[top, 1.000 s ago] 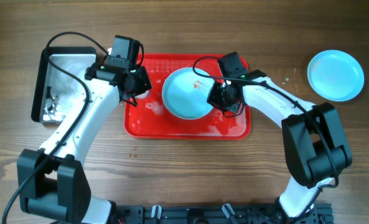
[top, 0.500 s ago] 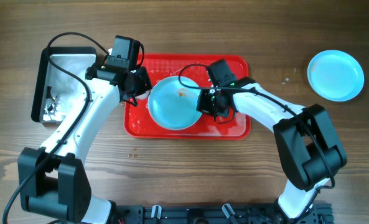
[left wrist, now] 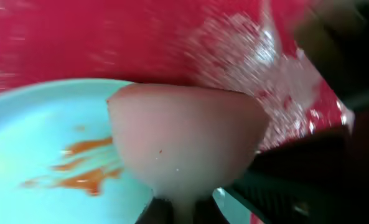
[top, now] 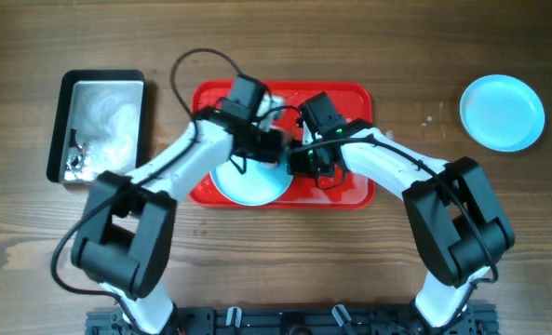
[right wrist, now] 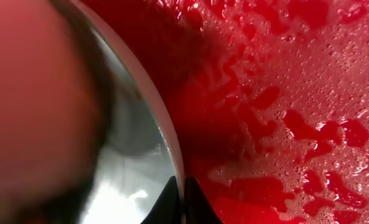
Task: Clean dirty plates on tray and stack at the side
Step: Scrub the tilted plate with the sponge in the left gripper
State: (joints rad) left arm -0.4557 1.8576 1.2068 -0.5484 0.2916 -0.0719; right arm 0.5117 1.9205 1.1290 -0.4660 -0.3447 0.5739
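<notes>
Tray, red and wet, carries a dirty plate at its near-left edge; a second plate lies well apart to the right. Right gripper pinches the dirty plate's rim, jaws narrow. Left gripper clamps a pale sponge beside the orange smear. Judged best: keep the rim pinned steady and press the sponge flat across the smear, wiping outward.
</notes>
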